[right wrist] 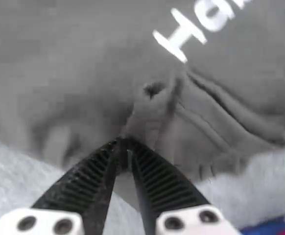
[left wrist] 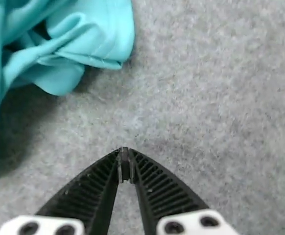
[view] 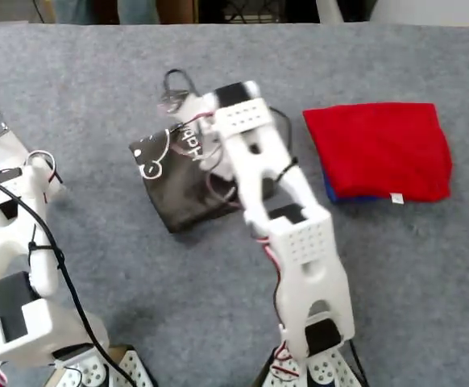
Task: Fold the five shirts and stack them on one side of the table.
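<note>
1. The black shirt (view: 178, 193) lies folded mid-table, left of the red shirt (view: 375, 149) stack.
2. The teal shirt (left wrist: 59, 44) sits crumpled at the far left.
3. The right gripper (right wrist: 125, 147) pinches a thin fold of the black shirt; dragging it could make the fold slip out and undo the folding.
4. The left gripper (left wrist: 125, 164) is closed on nothing.

light: bright, even, diffuse | shadows: soft, on grey table (view: 428, 282) beside black shirt (view: 178, 201) and under turquoise shirt (left wrist: 59, 44) folds

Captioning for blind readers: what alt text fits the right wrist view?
The right hand, shut, pinches a raised fold of a dark shirt with white lettering. The shirt lies on the grey table, with a sliver of red and blue fabric nearby.
</note>
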